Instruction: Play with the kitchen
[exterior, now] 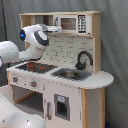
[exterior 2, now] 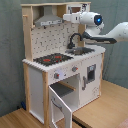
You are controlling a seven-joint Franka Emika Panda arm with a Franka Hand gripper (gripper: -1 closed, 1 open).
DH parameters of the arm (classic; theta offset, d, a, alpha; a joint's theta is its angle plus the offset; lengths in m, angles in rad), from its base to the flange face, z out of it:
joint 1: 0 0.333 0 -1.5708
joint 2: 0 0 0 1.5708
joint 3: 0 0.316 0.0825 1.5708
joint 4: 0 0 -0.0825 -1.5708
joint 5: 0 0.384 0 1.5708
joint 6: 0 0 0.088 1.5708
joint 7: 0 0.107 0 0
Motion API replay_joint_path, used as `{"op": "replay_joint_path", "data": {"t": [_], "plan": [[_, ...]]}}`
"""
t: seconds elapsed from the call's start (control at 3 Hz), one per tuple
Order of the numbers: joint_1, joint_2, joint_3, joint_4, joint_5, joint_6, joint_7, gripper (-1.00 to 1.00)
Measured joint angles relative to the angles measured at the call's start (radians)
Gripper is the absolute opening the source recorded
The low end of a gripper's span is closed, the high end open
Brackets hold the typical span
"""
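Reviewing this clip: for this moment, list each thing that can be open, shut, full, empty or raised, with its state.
lower oven door: swung open in the second exterior view, compartment behind it looks empty
small door under the sink: shut
sink: whether anything lies in it cannot be told
microwave: door shut
robot arm: raised, reaching in at upper-shelf height above the counter
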Motion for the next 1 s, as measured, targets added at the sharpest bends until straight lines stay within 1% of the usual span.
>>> {"op": "replay_joint_path", "data": {"t": [0.33, 0.67, 1.0], "plan": [[0.000, 0.000, 0.000, 0.000, 0.000, 0.000, -0.001, -1.00], [0.027, 0.003, -0.027, -0.028, -0.001, 0.024, -0.015, -1.00], [0.101, 0.003, -0.076, -0.086, -0.001, 0.048, -0.030, -1.00]]}}
